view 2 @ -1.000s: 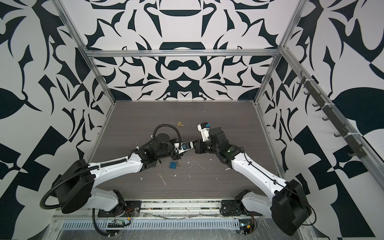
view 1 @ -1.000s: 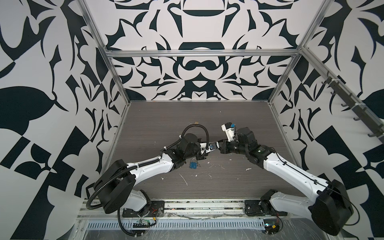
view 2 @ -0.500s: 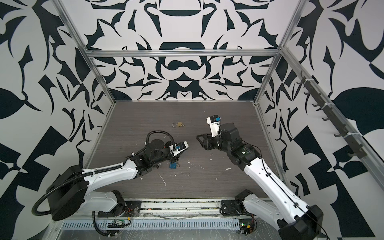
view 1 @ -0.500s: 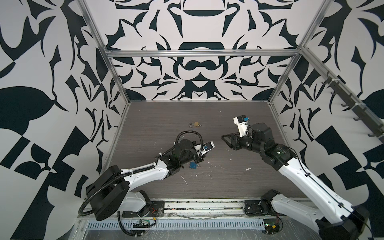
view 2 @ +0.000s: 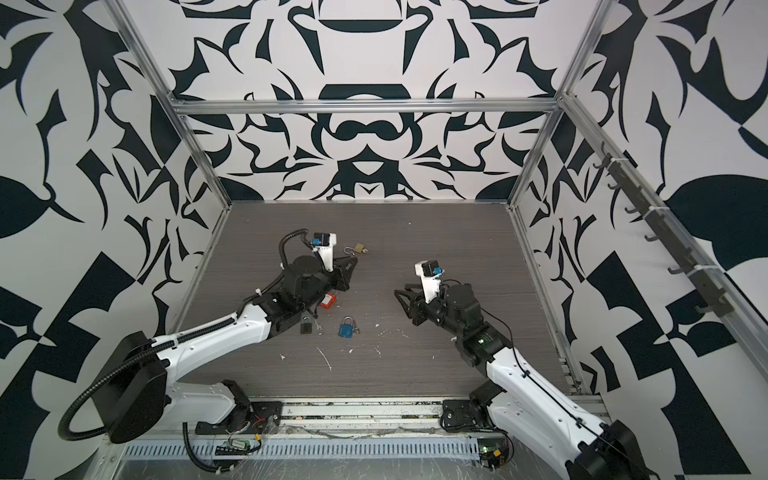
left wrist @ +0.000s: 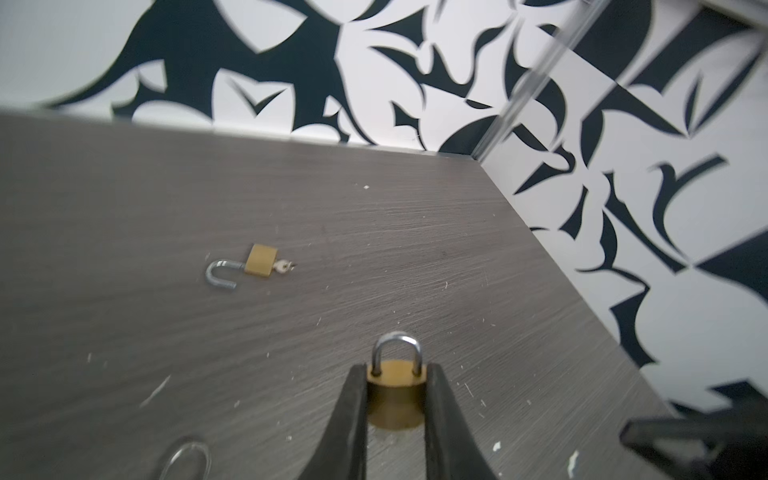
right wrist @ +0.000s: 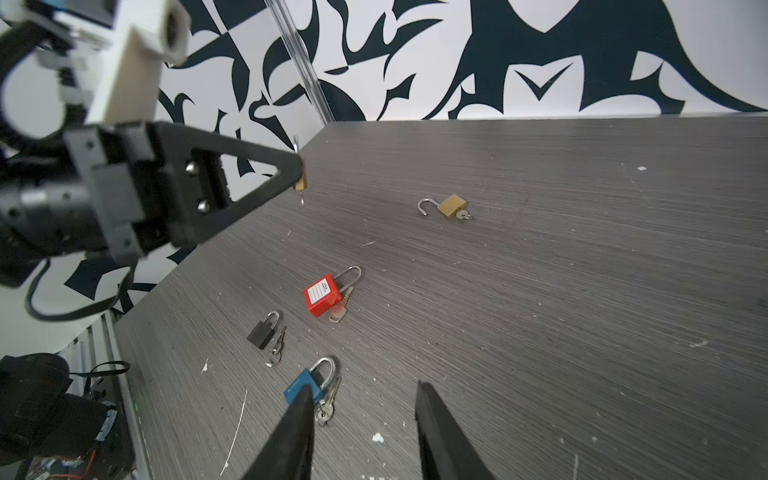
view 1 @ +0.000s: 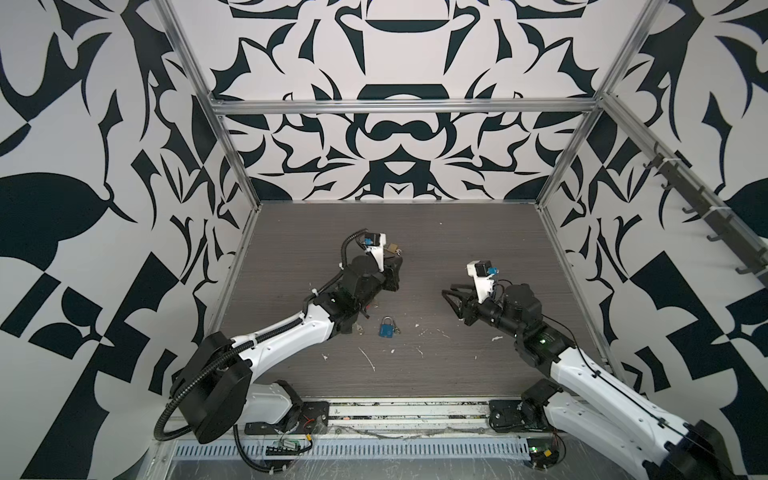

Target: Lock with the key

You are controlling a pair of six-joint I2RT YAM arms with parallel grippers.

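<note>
One brass lock (left wrist: 397, 405), shackle shut, is clamped in the left tool (left wrist: 397, 372) above the worktop (view 1: 457, 232), beyond the blue lock (view 1: 386, 331); the right tool (right wrist: 363, 386) is spread open, empty, right of the blue lock.

left gripper (left wrist: 396, 370) pinched tight, right gripper (right wrist: 363, 385) jaws apart

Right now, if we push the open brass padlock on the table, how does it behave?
The open brass padlock looks solid metal: probably stiff, heavy for its size. Its shackle is swung open, so a push would likely pivot it, not slide it straight. The key in its body may snag.
</note>
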